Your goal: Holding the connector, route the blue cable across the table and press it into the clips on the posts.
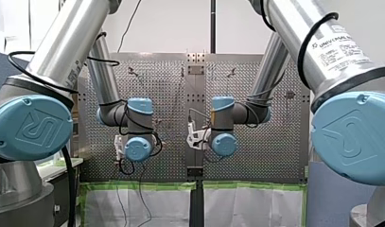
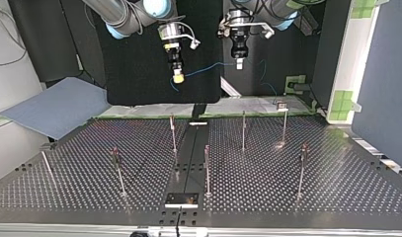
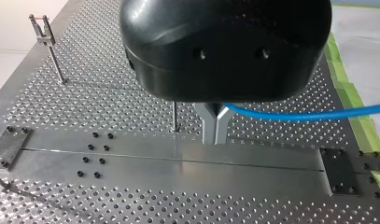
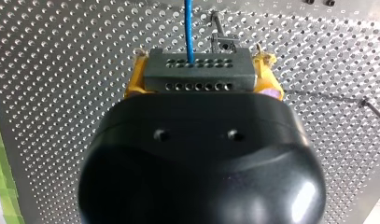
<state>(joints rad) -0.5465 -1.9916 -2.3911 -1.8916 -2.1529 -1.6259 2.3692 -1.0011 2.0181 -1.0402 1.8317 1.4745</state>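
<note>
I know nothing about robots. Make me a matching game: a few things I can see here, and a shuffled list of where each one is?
1 blue cable
2 connector
3 posts
4 green tape

A upright on the perforated table
B between my right pincer's yellow pads
C beside the table's edge
D pinched by my left pincer

Pairs: 1-D, 2-B, 3-A, 4-C.

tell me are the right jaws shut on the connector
Shut: yellow pads press both ends of the grey connector, blue cable leaving it.
</note>
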